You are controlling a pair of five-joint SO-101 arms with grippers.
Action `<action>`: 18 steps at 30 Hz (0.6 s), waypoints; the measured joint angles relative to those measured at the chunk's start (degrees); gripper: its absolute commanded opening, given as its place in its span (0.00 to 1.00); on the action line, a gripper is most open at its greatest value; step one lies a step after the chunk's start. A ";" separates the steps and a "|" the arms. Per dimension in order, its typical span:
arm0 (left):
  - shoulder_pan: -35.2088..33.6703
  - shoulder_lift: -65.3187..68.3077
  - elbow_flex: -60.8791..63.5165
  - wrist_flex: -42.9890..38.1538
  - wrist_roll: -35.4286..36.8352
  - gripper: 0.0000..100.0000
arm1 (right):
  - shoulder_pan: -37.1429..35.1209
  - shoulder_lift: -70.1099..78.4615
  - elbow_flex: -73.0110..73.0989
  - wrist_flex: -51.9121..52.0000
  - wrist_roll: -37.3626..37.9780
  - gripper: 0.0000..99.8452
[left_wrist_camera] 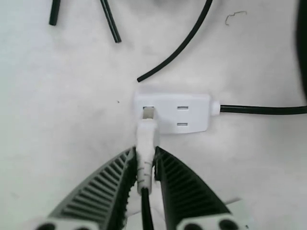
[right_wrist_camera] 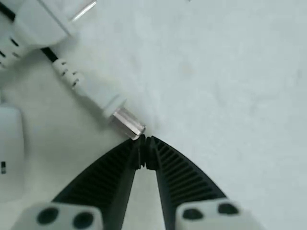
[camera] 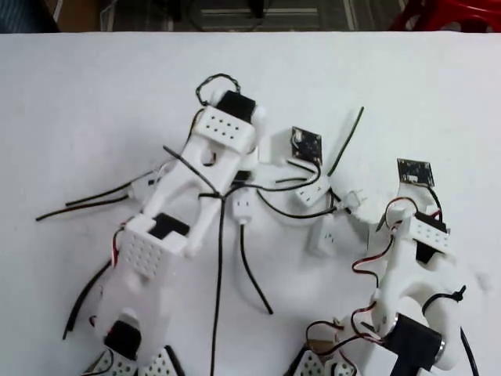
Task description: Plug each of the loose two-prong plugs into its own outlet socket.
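On the white table (camera: 78, 94), the left gripper (left_wrist_camera: 145, 155) clamps a white plug (left_wrist_camera: 147, 139) whose prongs meet an outlet socket (left_wrist_camera: 192, 112).
Nearby, the right gripper (right_wrist_camera: 145, 143) has its fingers pressed together, tips touching the metal prongs of a second plug (right_wrist_camera: 91, 91).

Both arms are white printed plastic. The left arm (camera: 180, 211) has plates (camera: 223, 127) pierced with grids of small holes, and black servos (camera: 168, 225). Red and black wires (camera: 366, 266) loop along the right arm (camera: 411, 262). A small dark circuit board (camera: 307, 143) sits at each wrist. The left tool (left_wrist_camera: 145, 154) and the right tool (right_wrist_camera: 145, 142) have dark, ribbed, tapering fingers (left_wrist_camera: 184, 189) on white bases (right_wrist_camera: 62, 216) with round screw holes.
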 measured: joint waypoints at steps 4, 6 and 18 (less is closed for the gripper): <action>1.85 0.00 0.00 0.00 0.00 0.02 | 0.00 0.00 0.00 0.00 0.00 0.02; 2.73 0.00 0.00 0.09 0.00 0.02 | 0.00 0.00 0.00 0.00 0.00 0.02; 4.66 0.00 0.00 0.44 0.00 0.02 | 0.00 0.00 0.00 0.00 -0.18 0.02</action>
